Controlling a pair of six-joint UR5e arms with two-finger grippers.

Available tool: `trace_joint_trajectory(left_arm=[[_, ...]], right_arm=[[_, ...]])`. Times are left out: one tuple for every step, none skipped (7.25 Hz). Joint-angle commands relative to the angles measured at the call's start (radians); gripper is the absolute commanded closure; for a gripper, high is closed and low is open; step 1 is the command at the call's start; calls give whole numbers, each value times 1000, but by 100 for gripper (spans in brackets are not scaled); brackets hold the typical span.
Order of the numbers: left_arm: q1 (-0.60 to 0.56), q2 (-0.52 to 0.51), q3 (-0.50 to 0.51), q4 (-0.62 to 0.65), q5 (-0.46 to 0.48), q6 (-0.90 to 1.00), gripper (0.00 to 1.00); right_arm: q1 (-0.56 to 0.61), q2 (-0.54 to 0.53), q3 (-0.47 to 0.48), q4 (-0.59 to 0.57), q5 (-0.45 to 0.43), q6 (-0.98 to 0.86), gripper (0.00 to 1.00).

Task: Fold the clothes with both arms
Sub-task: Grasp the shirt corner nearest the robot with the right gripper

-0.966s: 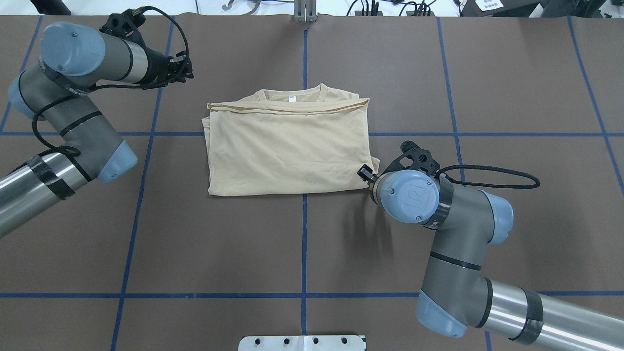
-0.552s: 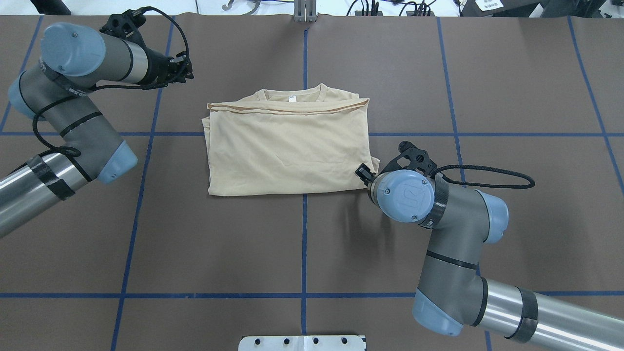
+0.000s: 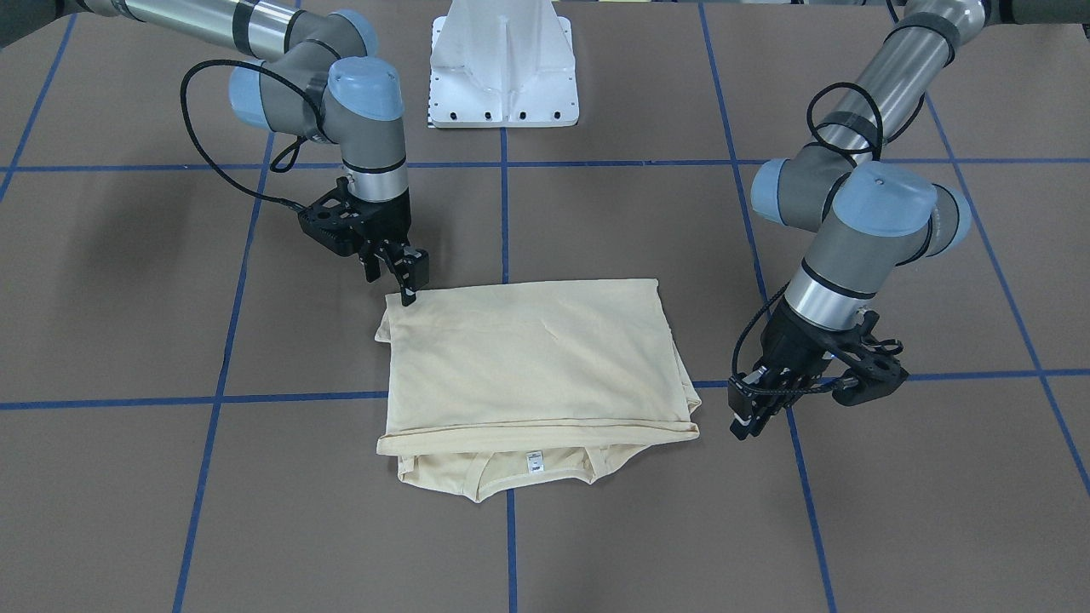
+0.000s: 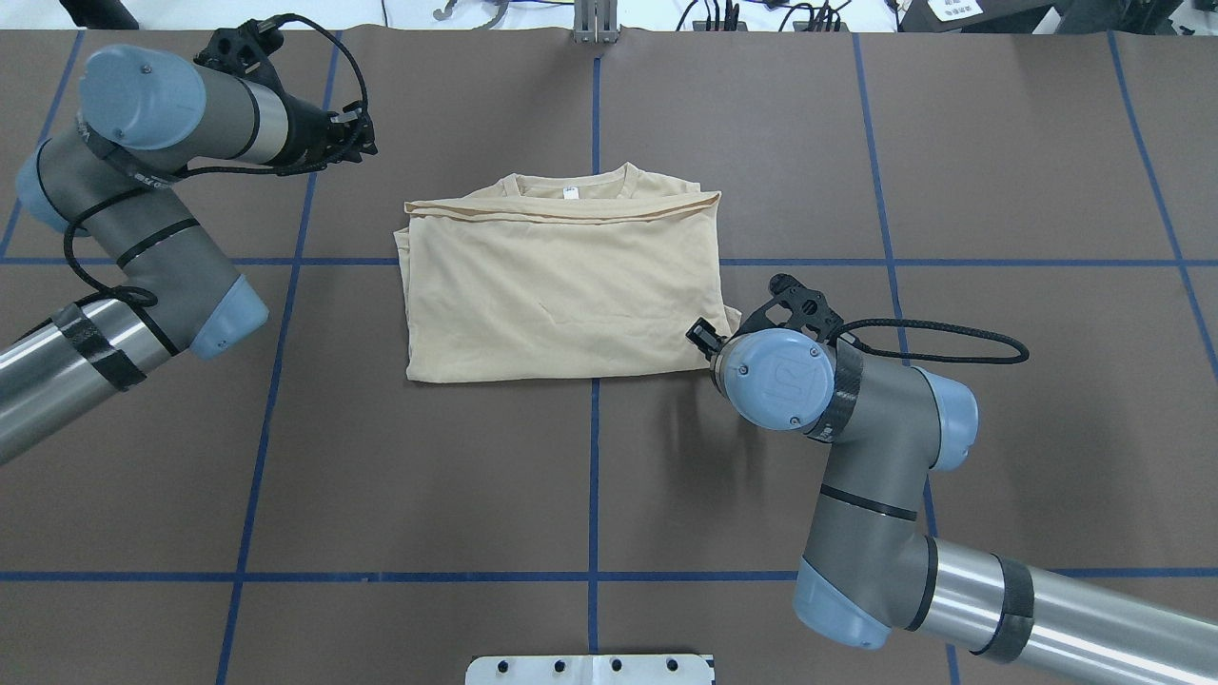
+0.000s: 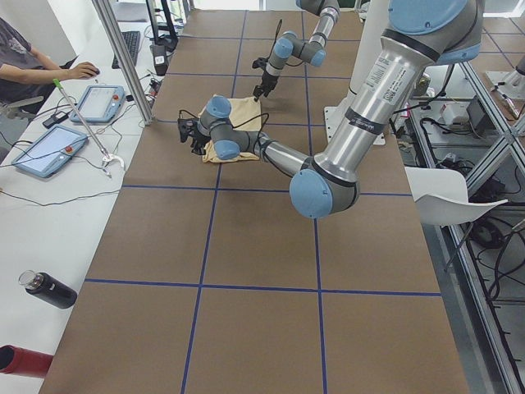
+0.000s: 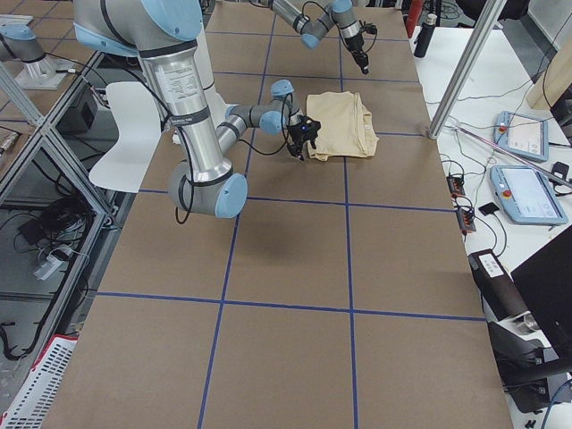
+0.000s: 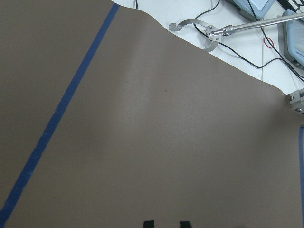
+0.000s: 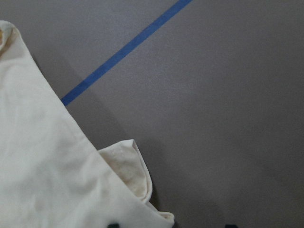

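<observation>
Lying just beside right tool (image 3: 396,285): T-shirt (image 3: 528,358)

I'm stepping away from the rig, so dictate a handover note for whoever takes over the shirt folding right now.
Right gripper: open, low at the T-shirt's near right corner, nothing gripped.
Left gripper: jaws close together, empty, beyond the shirt's far left corner, over the table.
Done: shirt folded into a rectangle, collar edge showing.
Left: probably a further fold, using both arms.
</observation>
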Motion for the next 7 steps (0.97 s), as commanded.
trace_joint_trajectory(left_arm=[[0,1,1,0,0,0,70],[0,-1,1,0,0,-2,70],[0,-3,1,0,0,-3,70],[0,-4,1,0,0,-3,70],[2,-4,1,0,0,-5,70],[2,-4,1,0,0,-6,70],[2,-6,1,0,0,-8,70]], right_arm=[[-1,3,-7,0,1,6,42],[-1,3,-5,2,1,10,99],[-3,1,-5,2,1,6,100],[-3,-5,-2,0,1,4,100],[-3,-7,6,-2,1,4,100],[-3,-7,9,-2,-1,6,100],[-3,-8,12,-2,-1,6,100]])
